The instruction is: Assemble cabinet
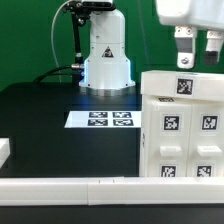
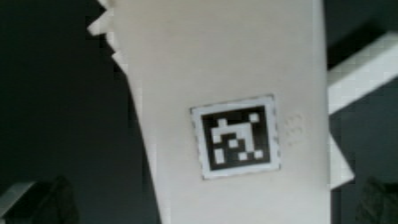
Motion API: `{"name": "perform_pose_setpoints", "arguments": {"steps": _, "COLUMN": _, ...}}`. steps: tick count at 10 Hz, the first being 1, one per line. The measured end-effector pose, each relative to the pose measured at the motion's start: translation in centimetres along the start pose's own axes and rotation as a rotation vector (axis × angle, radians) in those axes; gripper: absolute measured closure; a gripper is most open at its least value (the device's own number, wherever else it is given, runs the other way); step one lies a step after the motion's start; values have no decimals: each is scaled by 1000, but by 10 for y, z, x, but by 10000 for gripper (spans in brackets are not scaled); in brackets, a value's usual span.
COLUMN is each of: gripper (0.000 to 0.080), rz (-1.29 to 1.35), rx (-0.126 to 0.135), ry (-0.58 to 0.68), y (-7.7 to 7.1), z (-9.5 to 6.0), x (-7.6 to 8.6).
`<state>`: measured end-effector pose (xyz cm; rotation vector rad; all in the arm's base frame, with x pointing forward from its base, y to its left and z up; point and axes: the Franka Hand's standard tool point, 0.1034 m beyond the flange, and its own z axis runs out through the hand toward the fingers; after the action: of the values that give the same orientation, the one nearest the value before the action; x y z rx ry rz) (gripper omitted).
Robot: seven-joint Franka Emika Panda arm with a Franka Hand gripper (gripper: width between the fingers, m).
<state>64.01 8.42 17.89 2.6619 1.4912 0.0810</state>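
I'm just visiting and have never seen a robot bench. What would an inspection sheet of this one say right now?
Surface: black table, white rail along its near edge.
Job's things: cabinet, a large white tagged frame, stands at the exterior view's right; the wrist view shows a white tagged face close up.
Clutter: small white block at the exterior view's left edge.
Gripper: gripper open, above the cabinet, holding nothing.
Cables: dark cable beside the robot base.
Surroundings: marker board flat on the table; green backdrop.
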Motion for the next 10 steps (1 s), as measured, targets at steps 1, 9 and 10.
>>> {"name": "perform_pose_setpoints", "arguments": {"steps": 1, "gripper": 2, "rz": -22, "rx": 7, "ry": -7, "y": 0, "z": 4, "x": -5}}
{"name": "perform_pose_setpoints", "arguments": {"steps": 9, "gripper": 250, "rz": 241, "rx": 8, "ry": -20, "y": 1, "z": 17, "x": -11}}
{"name": "perform_pose_setpoints", "arguments": {"steps": 10, "gripper": 253, "rz": 335, "rx": 7, "ry": -20, "y": 1, "z": 17, "x": -11}}
